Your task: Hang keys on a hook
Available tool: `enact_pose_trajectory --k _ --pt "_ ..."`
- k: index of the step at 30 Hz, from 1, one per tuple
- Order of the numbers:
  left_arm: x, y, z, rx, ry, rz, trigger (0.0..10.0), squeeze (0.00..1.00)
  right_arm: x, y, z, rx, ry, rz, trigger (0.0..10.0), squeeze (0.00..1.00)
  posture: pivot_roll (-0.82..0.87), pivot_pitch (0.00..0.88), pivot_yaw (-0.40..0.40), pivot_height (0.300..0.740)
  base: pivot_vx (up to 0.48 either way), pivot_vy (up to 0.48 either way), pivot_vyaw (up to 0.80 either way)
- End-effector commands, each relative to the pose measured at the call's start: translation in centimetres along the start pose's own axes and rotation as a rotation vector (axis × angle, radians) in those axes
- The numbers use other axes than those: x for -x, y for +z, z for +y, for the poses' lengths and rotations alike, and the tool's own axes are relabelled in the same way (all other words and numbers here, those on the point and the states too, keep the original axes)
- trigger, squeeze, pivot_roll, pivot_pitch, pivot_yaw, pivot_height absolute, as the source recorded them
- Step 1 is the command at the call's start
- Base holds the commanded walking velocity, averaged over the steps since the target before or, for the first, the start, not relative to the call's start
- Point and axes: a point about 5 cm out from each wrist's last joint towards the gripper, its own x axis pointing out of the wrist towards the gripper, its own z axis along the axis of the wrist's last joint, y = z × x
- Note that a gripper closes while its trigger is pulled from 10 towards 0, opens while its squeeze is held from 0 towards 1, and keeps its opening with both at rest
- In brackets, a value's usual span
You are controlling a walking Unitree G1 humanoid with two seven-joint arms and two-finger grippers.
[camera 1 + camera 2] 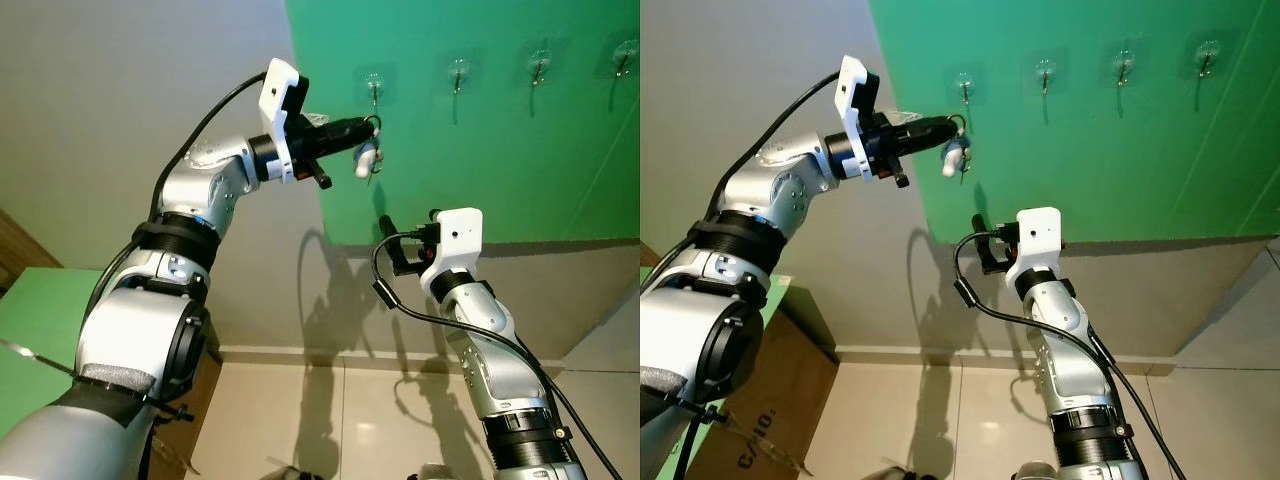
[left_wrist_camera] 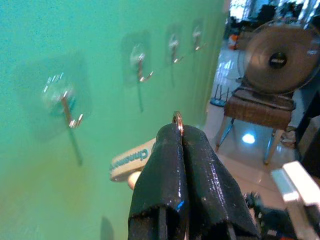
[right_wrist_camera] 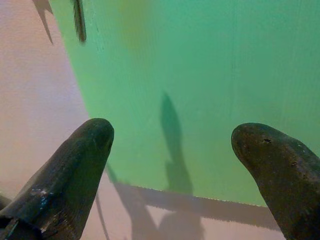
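Left pincer clamped on keys, just below first clear hook, matte green panel, right pincer spread wide, glossy tiled floor.

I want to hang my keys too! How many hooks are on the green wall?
4, in a row along the top of the green wall: first hook by the keys, second hook, third hook, fourth hook at the picture's edge. More may be hidden beyond it.

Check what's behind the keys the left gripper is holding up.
Behind the keys pinched in the left gripper: green wall panel, with the leftmost hook just above. The ring's far side is hidden by the fingertips.
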Motion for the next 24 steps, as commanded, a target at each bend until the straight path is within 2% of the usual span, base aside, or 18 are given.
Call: enact_pose_trajectory --k 1,16,20,21,22,24 --pt "0.0 0.8 0.2 -0.011 -0.008 -0.019 0.0 0.00 0.0 -0.2 0.6 0.007 0.020 -0.003 10.0 0.00 -0.33 0.000 0.198 0.740 0.000 0.000 0.00" --pt "-0.7 3.2 1.4 -0.004 0.139 -0.075 0.0 0.00 0.4 -0.2 0.6 0.005 0.008 -0.007 10.0 0.00 -0.36 0.000 0.215 0.740 0.000 0.000 0.00" --pt "-0.7 3.7 1.8 0.021 0.191 -0.099 0.0 0.00 0.7 -0.3 0.5 0.002 -0.001 -0.008 10.0 0.00 -0.38 0.000 0.225 0.740 0.000 0.000 0.00" --pt "-0.4 3.7 2.2 0.061 0.246 -0.123 0.0 0.00 0.9 -0.3 0.5 -0.001 -0.010 -0.006 10.0 0.00 -0.38 0.000 0.232 0.740 0.000 0.000 0.00" --pt "-0.4 3.7 2.2 0.061 0.246 -0.123 0.0 0.00 0.9 -0.3 0.5 -0.001 -0.010 -0.006 10.0 0.00 -0.38 0.000 0.232 0.740 0.000 0.000 0.00" --pt "-0.1 3.5 2.5 0.112 0.288 -0.146 0.0 0.00 1.1 -0.4 0.4 -0.003 -0.017 -0.003 10.0 0.00 -0.39 0.000 0.234 0.740 0.000 0.000 0.00"
